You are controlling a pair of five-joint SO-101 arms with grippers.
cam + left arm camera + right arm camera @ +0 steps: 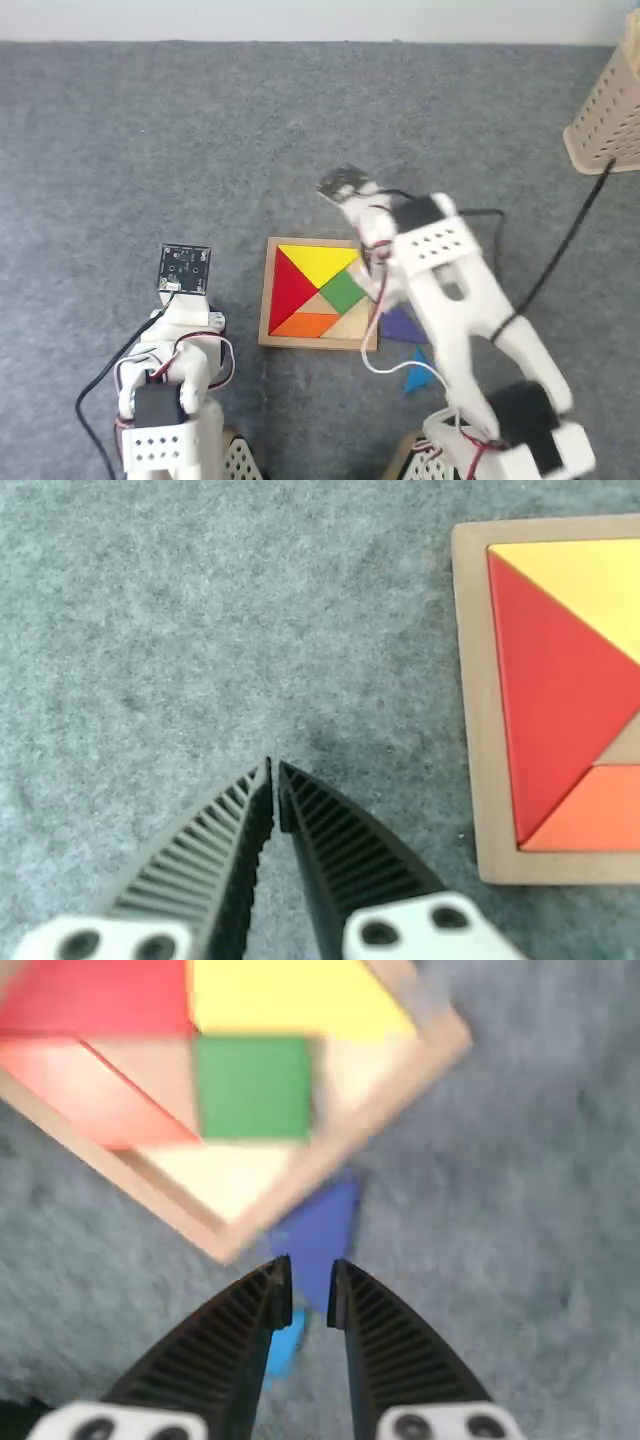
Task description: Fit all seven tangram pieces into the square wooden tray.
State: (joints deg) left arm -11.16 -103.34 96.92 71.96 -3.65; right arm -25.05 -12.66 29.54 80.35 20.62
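Right wrist view: your right claw, narrowly parted, has the purple piece just ahead of its tips beside the tray, so closing could snag the rim instead.

Grey carpet-like surface throughout; beige perforated container, maybe basket, at far right edge.

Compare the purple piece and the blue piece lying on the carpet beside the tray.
The purple piece is dark; the blue piece is bright. The purple piece looks larger than the blue piece. The purple piece lies close by the tray; the blue piece lies farther out. Both rest on the grey carpet, outside the tray.
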